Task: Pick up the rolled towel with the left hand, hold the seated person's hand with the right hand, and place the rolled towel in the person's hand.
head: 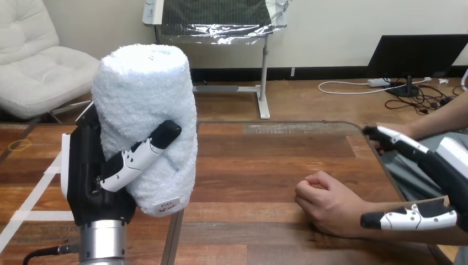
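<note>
Fingers (pixel 141 157) of the left hand (pixel 94 176) curl round the upright rolled towel (pixel 146 105).
Right hand (pixel 441 165) spread open astride the person's forearm (pixel 397 236); person's hand (pixel 325 203) fisted on wooden table (pixel 259 160).

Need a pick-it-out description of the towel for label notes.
Start at the wooden table; over its left side the left hand is raised. The towel is the fluffy white roll standing upright in that hand's grip. It is the only soft, rolled thing: the person's hand at the right is a fist resting on the table.
</note>
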Available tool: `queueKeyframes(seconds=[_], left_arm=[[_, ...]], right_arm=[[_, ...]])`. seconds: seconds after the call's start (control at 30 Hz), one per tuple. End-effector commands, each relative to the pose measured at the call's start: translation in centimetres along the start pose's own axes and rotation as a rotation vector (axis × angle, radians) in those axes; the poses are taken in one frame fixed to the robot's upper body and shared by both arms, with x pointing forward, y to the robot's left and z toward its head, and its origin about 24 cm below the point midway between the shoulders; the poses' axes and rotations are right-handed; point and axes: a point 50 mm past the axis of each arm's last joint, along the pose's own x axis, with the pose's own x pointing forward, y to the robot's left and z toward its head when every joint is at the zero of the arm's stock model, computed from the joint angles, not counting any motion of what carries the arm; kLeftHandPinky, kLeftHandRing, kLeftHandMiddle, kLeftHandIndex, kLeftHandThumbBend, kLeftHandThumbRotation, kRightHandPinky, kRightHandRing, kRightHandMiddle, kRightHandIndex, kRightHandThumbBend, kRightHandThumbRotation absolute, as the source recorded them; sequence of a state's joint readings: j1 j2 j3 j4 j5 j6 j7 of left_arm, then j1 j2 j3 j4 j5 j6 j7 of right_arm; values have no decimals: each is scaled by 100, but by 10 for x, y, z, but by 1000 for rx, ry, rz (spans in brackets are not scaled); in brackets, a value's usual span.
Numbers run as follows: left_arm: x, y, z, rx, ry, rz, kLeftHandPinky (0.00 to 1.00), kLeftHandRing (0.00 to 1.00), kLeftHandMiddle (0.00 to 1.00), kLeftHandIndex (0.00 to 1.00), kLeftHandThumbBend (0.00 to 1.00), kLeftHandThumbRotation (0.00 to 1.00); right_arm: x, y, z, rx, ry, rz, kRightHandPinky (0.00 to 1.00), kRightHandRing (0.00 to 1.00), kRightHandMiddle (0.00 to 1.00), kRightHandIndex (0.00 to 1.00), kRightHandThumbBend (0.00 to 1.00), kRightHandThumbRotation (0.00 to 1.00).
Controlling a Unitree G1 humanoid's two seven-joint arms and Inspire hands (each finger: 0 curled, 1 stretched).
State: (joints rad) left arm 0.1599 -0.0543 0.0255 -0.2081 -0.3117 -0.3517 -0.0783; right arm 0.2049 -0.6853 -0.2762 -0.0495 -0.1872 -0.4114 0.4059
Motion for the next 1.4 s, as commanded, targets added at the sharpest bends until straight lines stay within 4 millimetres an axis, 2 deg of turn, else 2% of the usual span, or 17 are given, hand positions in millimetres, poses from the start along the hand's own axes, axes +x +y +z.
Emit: queueKeyframes(seconds=[0.0, 0.4, 1.03, 1.37], left_arm=[[11, -9, 14, -31, -89, -25, 15, 23, 31, 36, 46, 0], [11, -10, 14, -38, -92, -29, 15, 23, 30, 36, 45, 0], [10, -11, 14, -35, -87, -17, 14, 22, 30, 35, 45, 0], [9, -12, 13, -39, -84, -4, 14, 22, 30, 35, 46, 0]], right_arm=[[11, -16, 7, -112, -38, -22, 94, 91, 92, 94, 100, 47], [16, -14, 1, -185, -8, 20, 94, 91, 91, 93, 100, 44], [25, -9, -8, -296, 43, 118, 90, 88, 89, 89, 100, 41], [30, -5, -14, -352, 62, 160, 86, 85, 87, 86, 100, 34]])
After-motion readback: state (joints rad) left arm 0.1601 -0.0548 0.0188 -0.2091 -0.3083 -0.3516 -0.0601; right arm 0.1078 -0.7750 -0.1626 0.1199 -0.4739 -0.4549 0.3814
